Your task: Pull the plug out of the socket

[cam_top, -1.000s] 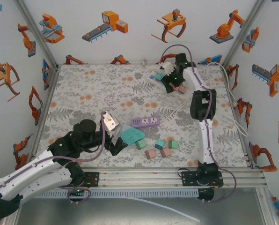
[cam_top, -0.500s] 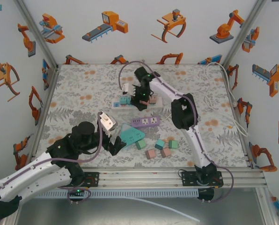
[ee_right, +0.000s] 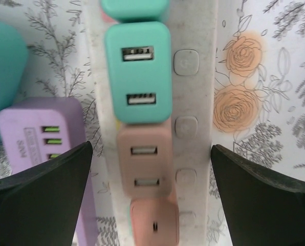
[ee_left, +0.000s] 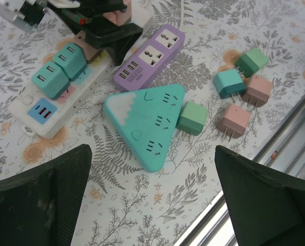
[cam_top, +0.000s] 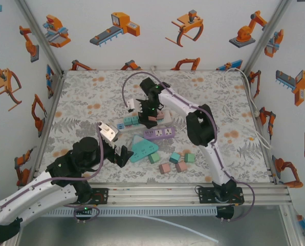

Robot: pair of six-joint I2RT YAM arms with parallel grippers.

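Floral cloth covers the table (cam_top: 81,102), which carries three socket blocks: a white power strip (ee_right: 198,92), a purple strip (ee_left: 150,54) and a teal triangular socket (ee_left: 145,123). Five plugs sit in the white power strip: two teal plugs (ee_right: 137,72) and three pink plugs (ee_right: 142,164). The right gripper (ee_right: 151,154) hangs over the pink ones, spread wide and empty. One green plug (ee_left: 192,118) touches the triangle's edge. Four loose plugs (ee_left: 233,119) lie nearby: one teal, one green, two pink. The left gripper (ee_left: 152,152), near the triangle, gapes wide and holds nothing.
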